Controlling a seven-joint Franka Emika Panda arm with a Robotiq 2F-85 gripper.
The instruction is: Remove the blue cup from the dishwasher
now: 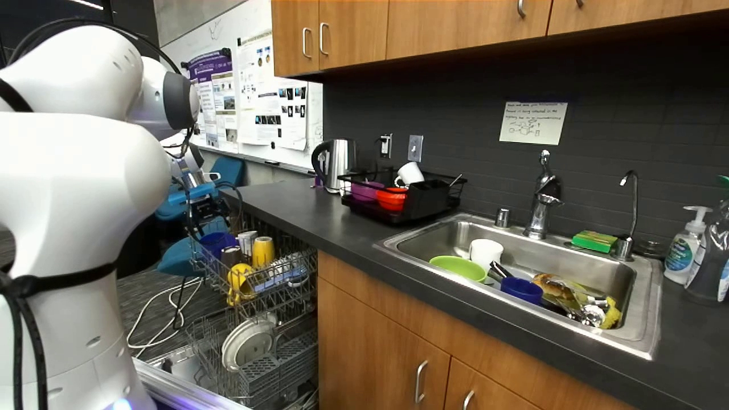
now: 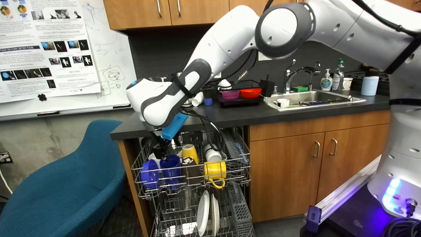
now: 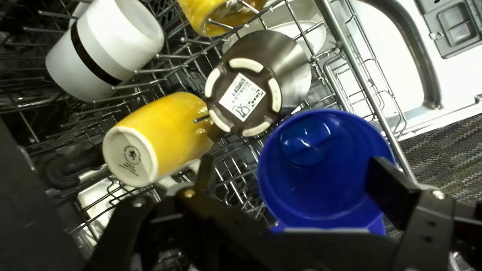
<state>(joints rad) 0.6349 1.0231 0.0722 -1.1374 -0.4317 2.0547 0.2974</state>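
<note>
- White, jointed robot arm (image 2: 227,39) with dark grey joint rings: reaches from the upper right of an exterior view to left of centre, bending down at the rounded white wrist (image 2: 158,112).
- White columnar base (image 2: 401,148): at that frame's right edge, glowing blue low down.
- Black two-fingered gripper (image 3: 299,180): points downward beneath the wrist; in the wrist view its blunt-tipped fingers (image 3: 391,192) stand well apart, one near the centre, one at right.

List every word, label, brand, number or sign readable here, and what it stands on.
"FOOD ON FORK DETECTION": wall poster, slightly blurred.
"IKEA", probably: sticker on the base of the dark mug.
Too small or blurred: purple poster, handwritten note, soap bottle, stamp on the yellow cup, band on the white cup; other print on wall poster and sticker.
</note>
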